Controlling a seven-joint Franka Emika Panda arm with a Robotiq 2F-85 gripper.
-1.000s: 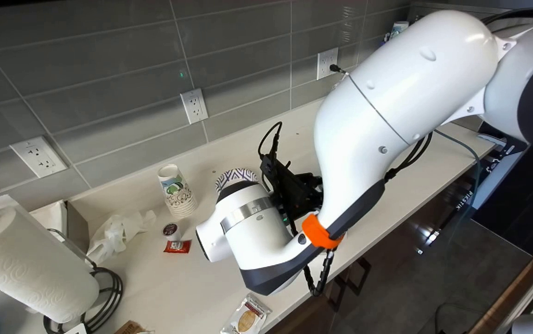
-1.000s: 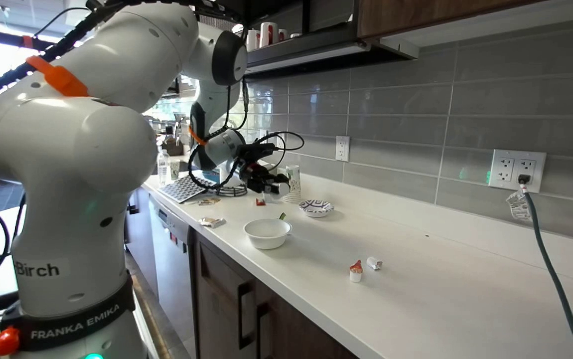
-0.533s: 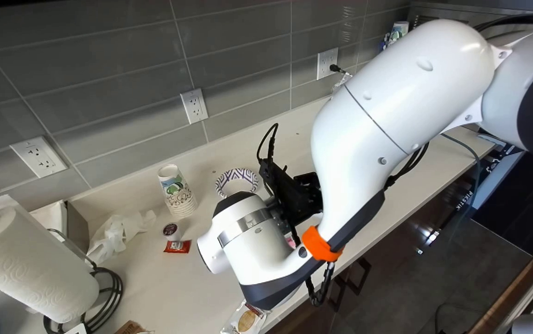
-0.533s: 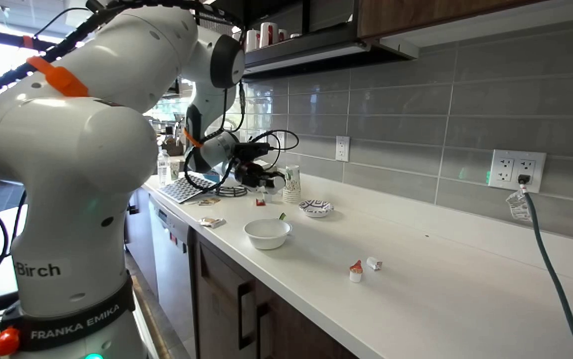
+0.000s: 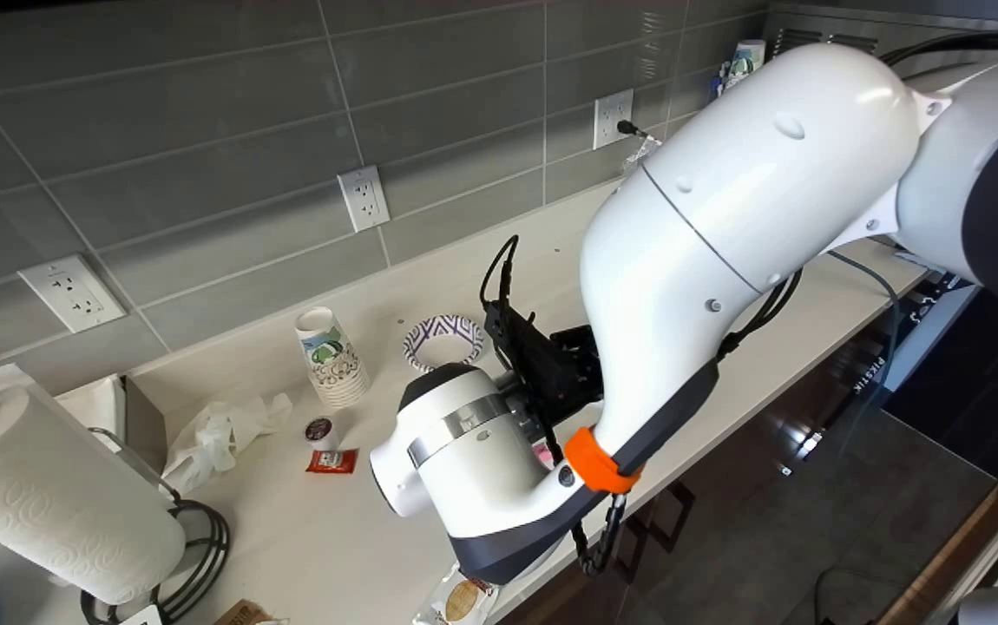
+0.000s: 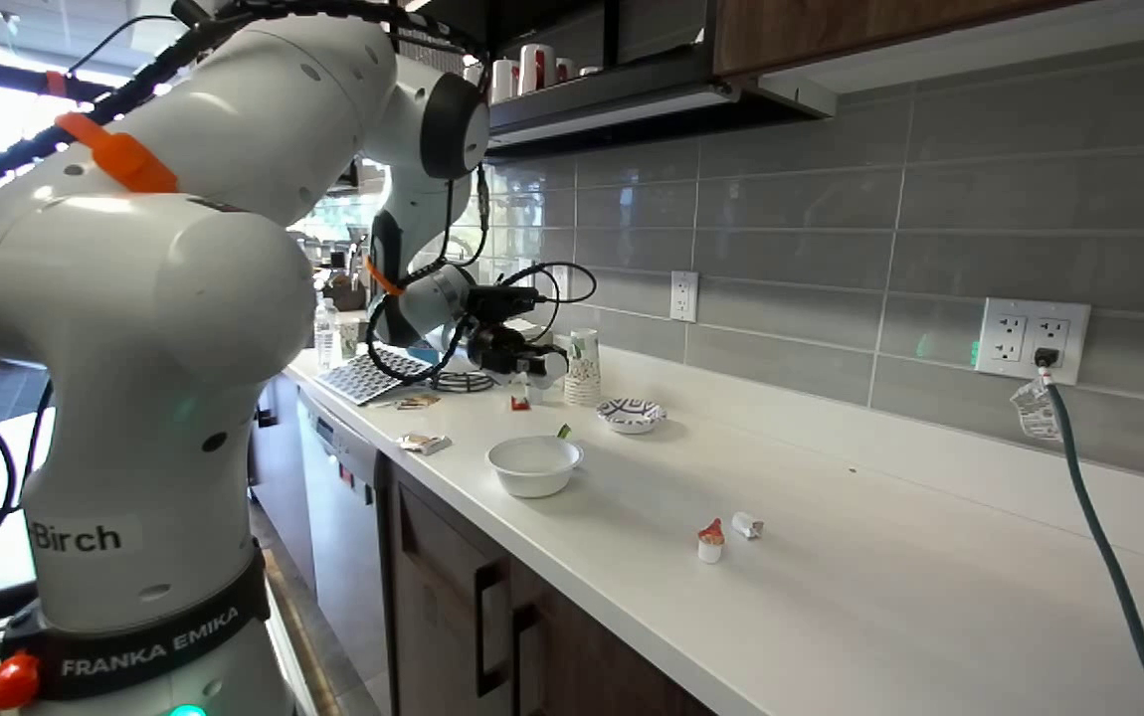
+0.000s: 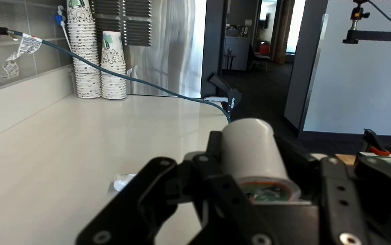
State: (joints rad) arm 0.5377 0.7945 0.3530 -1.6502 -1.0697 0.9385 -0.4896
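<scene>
My gripper (image 7: 250, 149) is shut on a white coffee pod (image 7: 251, 149). In the wrist view the pod's green, orange-rimmed lid faces the palm and its base points outward. The pod also shows as a white shape (image 6: 554, 369) at the fingertips in an exterior view, held above the counter. There, the gripper (image 6: 532, 364) appears in front of a stack of paper cups (image 6: 583, 368), behind the white bowl (image 6: 533, 477) and left of the purple-patterned bowl (image 6: 632, 416). In an exterior view the arm hides the fingers, and the patterned bowl (image 5: 413, 345) sits beside the wrist.
A second pod (image 5: 321, 432), red packet (image 5: 331, 461), crumpled plastic (image 5: 226, 434) and paper towel roll (image 5: 65, 495) stand on the counter. A snack packet (image 5: 460, 599) lies by its front edge. Two small creamers (image 6: 710, 546) and a green cable (image 6: 1099, 517) are farther right.
The arm has shifted slightly toward the counter's front edge, uncovering more of the patterned bowl, and has nearly stopped in the last half second. The gripper still holds the pod.
</scene>
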